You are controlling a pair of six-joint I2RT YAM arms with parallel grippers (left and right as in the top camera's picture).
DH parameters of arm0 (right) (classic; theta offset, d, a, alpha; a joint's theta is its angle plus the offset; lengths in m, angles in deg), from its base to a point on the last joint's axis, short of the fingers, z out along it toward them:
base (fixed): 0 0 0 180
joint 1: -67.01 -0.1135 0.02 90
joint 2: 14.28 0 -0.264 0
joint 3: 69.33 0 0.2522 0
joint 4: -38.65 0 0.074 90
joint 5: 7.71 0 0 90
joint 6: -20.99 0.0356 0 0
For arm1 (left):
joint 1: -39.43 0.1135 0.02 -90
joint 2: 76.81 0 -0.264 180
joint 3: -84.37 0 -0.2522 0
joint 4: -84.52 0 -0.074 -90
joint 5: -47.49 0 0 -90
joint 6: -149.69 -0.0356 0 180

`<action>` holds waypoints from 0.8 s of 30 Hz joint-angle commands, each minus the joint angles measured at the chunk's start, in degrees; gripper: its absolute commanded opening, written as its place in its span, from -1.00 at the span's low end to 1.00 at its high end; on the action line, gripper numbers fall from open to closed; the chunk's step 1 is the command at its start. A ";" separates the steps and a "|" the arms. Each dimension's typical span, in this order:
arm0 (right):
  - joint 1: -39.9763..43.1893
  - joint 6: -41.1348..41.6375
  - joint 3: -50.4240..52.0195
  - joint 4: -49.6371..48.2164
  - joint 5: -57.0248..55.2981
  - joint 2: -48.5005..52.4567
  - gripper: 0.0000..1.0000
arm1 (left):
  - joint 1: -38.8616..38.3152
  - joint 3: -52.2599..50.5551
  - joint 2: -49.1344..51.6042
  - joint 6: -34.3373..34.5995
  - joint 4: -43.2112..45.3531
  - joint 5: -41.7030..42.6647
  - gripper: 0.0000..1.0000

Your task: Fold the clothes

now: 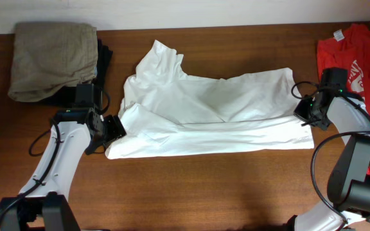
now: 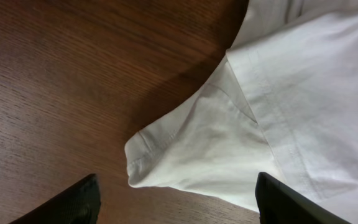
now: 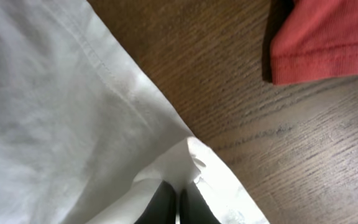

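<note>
The white T-shirt (image 1: 204, 115) lies spread across the middle of the wooden table, partly folded over itself. Its print is hidden. My left gripper (image 1: 115, 128) is open at the shirt's left edge; in the left wrist view its fingers (image 2: 176, 208) stand wide apart, with a white sleeve corner (image 2: 185, 155) just ahead on the table, untouched. My right gripper (image 1: 302, 108) is at the shirt's right edge. In the right wrist view its fingers (image 3: 179, 202) are pinched together on a fold of the white T-shirt's hem (image 3: 194, 162).
A khaki folded garment (image 1: 50, 58) lies on a black one (image 1: 105, 61) at the back left. A red T-shirt (image 1: 355, 58) with white print lies at the right edge; its hem shows in the right wrist view (image 3: 325, 43). Bare wood runs along the front (image 1: 204, 186).
</note>
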 commanded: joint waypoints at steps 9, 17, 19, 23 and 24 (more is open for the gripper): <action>0.09 0.76 -1.03 -1.73 -1.14 0.72 -0.77 | 0.35 -0.13 0.35 -0.33 0.35 -0.59 0.59; 0.09 2.69 -1.03 -5.09 0.66 2.40 -0.92 | 0.35 -0.11 0.35 -0.33 0.37 -0.59 0.59; 0.09 2.69 -1.03 -6.64 1.55 3.65 -0.92 | 0.35 -0.11 0.35 -0.33 0.37 -0.59 0.58; 0.04 2.69 -1.03 -10.75 1.73 5.86 -0.92 | 0.35 -0.11 0.35 -0.33 0.37 -0.59 0.58; 0.04 2.67 -1.01 -11.89 1.66 5.97 -0.92 | 0.35 -0.13 0.35 -0.33 0.39 -0.59 0.59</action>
